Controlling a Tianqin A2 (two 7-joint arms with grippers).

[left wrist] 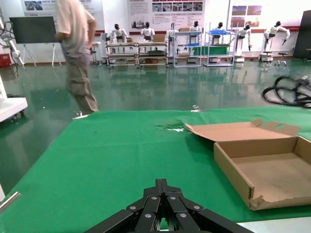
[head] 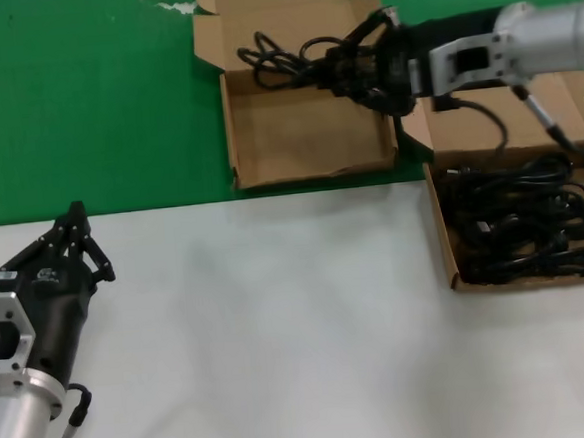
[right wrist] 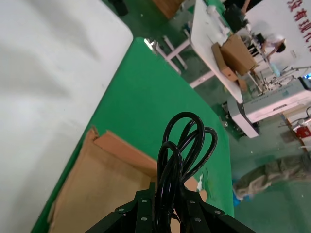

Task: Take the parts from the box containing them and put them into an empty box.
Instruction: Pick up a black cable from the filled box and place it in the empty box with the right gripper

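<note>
White tabletop (head: 280, 330) fills the near part of your head view, and your left gripper (head: 75, 232) rests low over it at the near left, idle, its fingers drawn together to a point and grasping nothing; its own wrist view shows those black fingertips (left wrist: 163, 187) meeting. At the near right, just across the table's white edge, sits the box containing them (head: 453, 258), a shallow brown cardboard mailer whose base is packed with the parts (head: 528, 225), black looped cables lying in overlapping coils. Farther back on the green cloth (head: 83, 103) stands the empty box (head: 306, 138), its short lid (head: 278, 24) laid open behind it; no cable lies on its bare floor. Your right gripper (head: 347, 70) hangs over that box's far right corner, clenched on one cable bundle (head: 276, 60), whose loops trail out toward the box's back wall. You see the clamp best in the right wrist view: the fingers (right wrist: 146, 213) pinch the cable loops (right wrist: 187, 145) with the cardboard floor (right wrist: 97, 184) beneath. The left wrist view takes in the hall beyond: a person (left wrist: 75, 53) walking past, shelving racks (left wrist: 146, 51), and wall posters (left wrist: 165, 7) too small to read.
</note>
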